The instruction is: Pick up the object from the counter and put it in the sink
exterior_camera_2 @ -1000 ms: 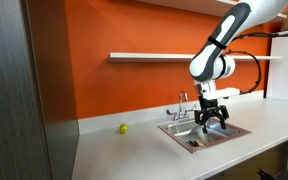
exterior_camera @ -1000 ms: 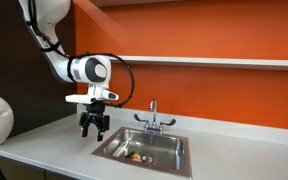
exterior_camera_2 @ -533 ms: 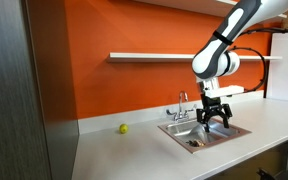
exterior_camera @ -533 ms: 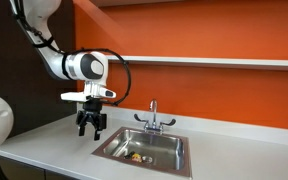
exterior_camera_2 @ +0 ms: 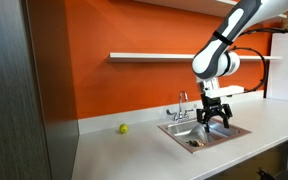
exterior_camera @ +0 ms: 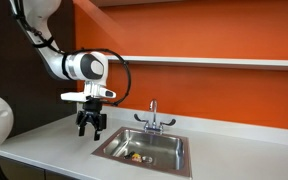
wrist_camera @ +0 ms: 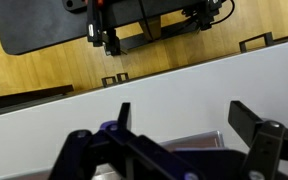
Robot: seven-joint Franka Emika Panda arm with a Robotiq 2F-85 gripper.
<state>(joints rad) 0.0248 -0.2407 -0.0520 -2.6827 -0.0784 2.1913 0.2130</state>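
The small dark object with yellow patches lies on the floor of the steel sink; it also shows in an exterior view inside the sink. My gripper hangs open and empty above the pale counter, just beside the sink's rim; in an exterior view it hovers over the basin edge. In the wrist view the open fingers frame the white counter, with a corner of the sink between them.
A chrome two-handle faucet stands behind the sink. A tiny yellow-green ball sits on the counter near the orange wall. A shelf runs along the wall above. A dark cabinet side stands at the counter's end.
The arm rose slightly and shifted away from the sink over the first half second, then stayed still. The object stays in the sink.
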